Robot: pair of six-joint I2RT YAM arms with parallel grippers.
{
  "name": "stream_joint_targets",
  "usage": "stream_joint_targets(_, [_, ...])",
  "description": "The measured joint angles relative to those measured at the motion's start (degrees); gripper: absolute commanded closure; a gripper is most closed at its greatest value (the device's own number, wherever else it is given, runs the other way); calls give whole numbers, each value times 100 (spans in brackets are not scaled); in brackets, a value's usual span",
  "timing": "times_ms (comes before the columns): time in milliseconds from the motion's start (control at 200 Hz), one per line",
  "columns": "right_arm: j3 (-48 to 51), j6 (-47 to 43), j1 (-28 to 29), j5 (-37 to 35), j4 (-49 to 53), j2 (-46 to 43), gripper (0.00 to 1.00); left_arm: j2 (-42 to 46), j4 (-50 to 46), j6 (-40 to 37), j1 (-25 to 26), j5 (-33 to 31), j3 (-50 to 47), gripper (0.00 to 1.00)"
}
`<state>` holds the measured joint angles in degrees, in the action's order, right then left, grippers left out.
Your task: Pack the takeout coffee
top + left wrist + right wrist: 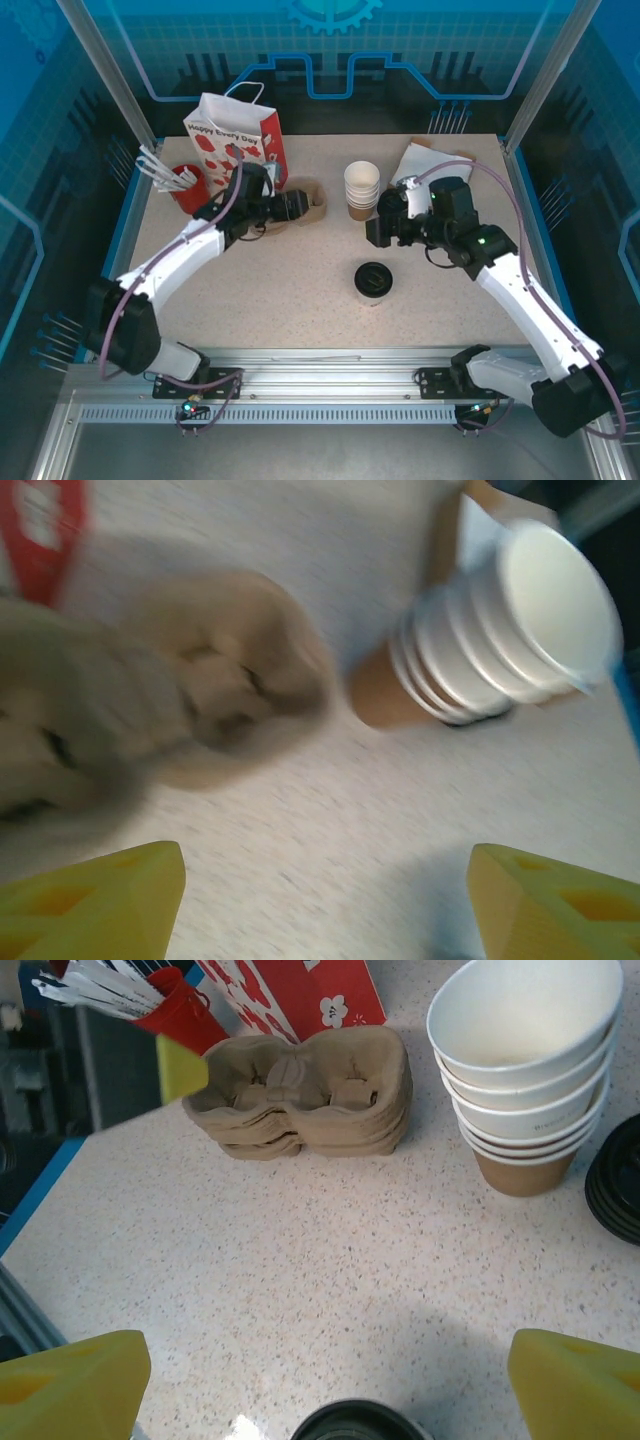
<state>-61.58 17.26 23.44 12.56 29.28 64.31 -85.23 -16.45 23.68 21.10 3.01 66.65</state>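
The coffee, lid on, stands alone just below the middle of the top view on bare desk, well apart from everything else. In the right wrist view its black lid shows at the bottom edge, inside the gap of the right pincer. That pincer is spread wide, holds nothing and hangs near the cup, so I judge it is lined up to come down around it.

The left pincer is also spread and empty. It sits close to the carriers, a stack of pulp trays lying just in front of the gift bag at upper left. Its likely purpose is to free one tray, giving the cup a steady seat before it goes into the bag.

The cup stack stands at upper centre, near the right pincer, where a sideways slip could knock it over.
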Motion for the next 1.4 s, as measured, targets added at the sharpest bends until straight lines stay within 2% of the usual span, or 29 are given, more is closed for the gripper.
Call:
stream_joint_targets(235, [-68, -92, 140, -234, -83, 507, 7, -1690, -970, -669, -90, -949, 1436, 36])
stream_joint_targets(415, [-68, -131, 142, -295, -94, 638, 6, -2330, -1523, -920, -92, -1440, 1967, 40])
stream_joint_targets(670, [-101, -131, 142, -286, -149, 883, 6, -2470, -1711, -1025, -92, -1552, 2192, 43])
stream_joint_targets(845, [-116, -129, 144, -245, -155, 1019, 7, -2520, -1738, -1034, -92, -1567, 2223, 35])
stream_joint_targets(1201, [-116, -127, 179, -166, -197, 1038, 6, -2671, -1727, -1012, -20, -1565, 2430, 29])
stream_joint_targets(1401, [-116, -127, 181, -164, -212, 1071, 6, -2848, -1746, -1012, 7, -1576, 2485, 40])
